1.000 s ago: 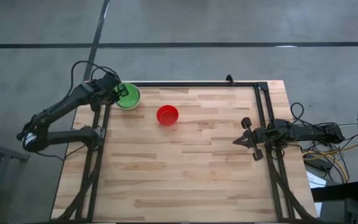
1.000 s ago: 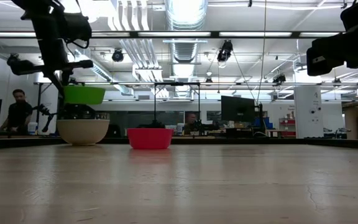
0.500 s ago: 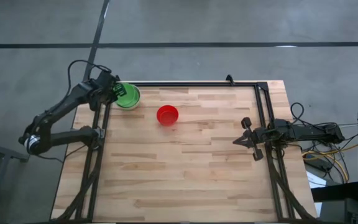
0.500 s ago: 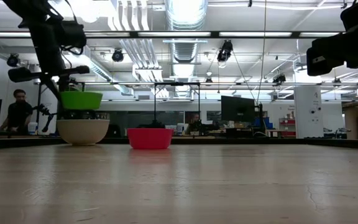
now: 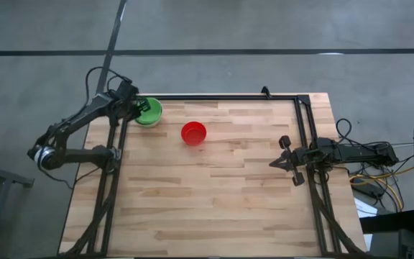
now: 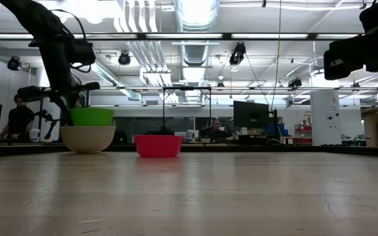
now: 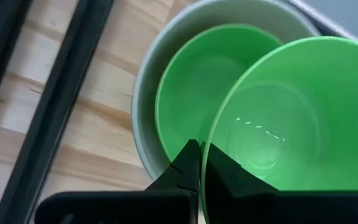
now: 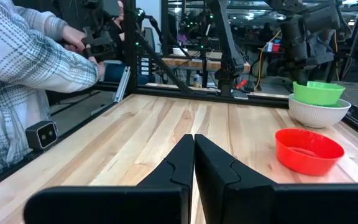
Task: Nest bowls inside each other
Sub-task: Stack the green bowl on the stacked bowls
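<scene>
At the table's far left corner a grey-white bowl [image 6: 87,139] stands on its base, and a green bowl [image 7: 197,81] is nested in it. My left gripper [image 7: 199,149] is shut on a second green bowl [image 6: 92,117], holding it just above them. Its base is sunk below the grey-white rim in the low view. A red bowl [image 5: 193,133] stands alone on the table to their right. My right gripper [image 8: 194,149] waits shut and level at the table's right edge, holding nothing. My left gripper pinches the upper green bowl's rim [image 7: 205,163] on the side toward the table's left edge, one finger inside the bowl and one outside. The fingers slant steeply down from above. The bowl hangs mouth up, off-centre over the nested pair. Whether it rests on the green bowl below, I cannot tell.
Black frame rails [image 5: 214,97] run along the far, left and right edges of the wooden table. In the right wrist view a person's plaid sleeve [image 8: 23,68] shows beyond one edge of the table. The near half of the table top [image 5: 207,208] holds no objects.
My left gripper has gone down, staying shut, and swung a little away from the table's left edge. The green bowl it holds hung clear above the grey-white bowl before. Now its base sits inside that bowl's rim.
</scene>
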